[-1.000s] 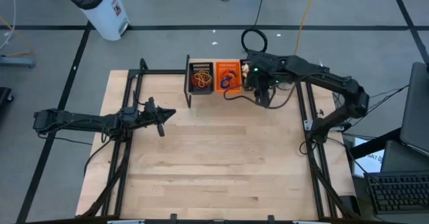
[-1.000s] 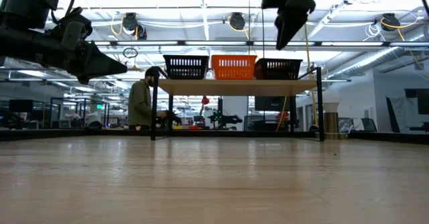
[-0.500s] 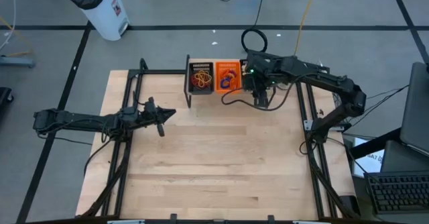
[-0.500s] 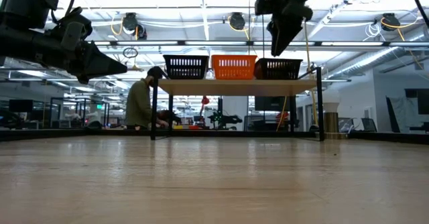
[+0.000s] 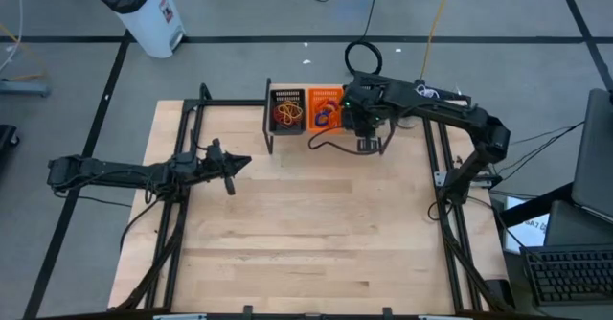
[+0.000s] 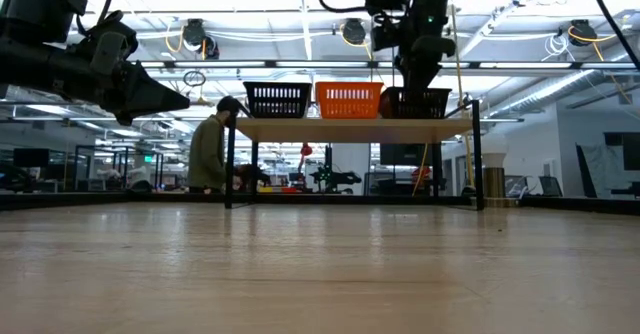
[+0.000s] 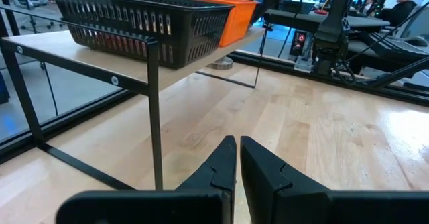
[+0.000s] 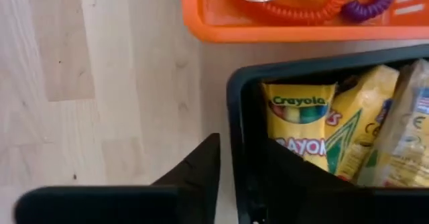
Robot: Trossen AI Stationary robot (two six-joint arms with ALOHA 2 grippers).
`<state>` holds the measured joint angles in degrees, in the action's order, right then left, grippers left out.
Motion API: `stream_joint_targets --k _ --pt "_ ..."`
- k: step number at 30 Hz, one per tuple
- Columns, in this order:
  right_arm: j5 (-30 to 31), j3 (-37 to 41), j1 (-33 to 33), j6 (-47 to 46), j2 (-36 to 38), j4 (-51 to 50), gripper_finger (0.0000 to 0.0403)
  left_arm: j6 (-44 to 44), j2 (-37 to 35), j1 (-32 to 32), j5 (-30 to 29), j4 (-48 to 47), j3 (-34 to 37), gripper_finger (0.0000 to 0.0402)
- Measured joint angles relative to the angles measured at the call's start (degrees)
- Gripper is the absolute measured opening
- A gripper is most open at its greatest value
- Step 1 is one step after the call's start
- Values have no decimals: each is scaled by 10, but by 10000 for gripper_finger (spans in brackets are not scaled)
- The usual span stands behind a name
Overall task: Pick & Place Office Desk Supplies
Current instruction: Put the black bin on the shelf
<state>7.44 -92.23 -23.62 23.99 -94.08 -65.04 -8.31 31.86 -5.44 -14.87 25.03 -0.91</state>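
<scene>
Right end effector is straddling the dark bin's wall above the crayon packs, fingers part-open and empty; closing risks pinching the rim. Left end effector is idling shut over the desk.

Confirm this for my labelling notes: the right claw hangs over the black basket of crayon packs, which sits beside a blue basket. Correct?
Not quite. The basket beside it is orange, not blue, as the right wrist view shows. The right claw does hang at the black basket of crayon packs.
</scene>
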Motion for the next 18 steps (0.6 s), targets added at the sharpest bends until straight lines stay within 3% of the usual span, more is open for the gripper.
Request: stream_joint_targets --k 7,18 --pt "-2 0 6 -20 -6 -3 10 0 0 0 0 0 0 24" --pt "-16 0 9 -39 -5 -8 3 -1 0 0 0 0 0 24"
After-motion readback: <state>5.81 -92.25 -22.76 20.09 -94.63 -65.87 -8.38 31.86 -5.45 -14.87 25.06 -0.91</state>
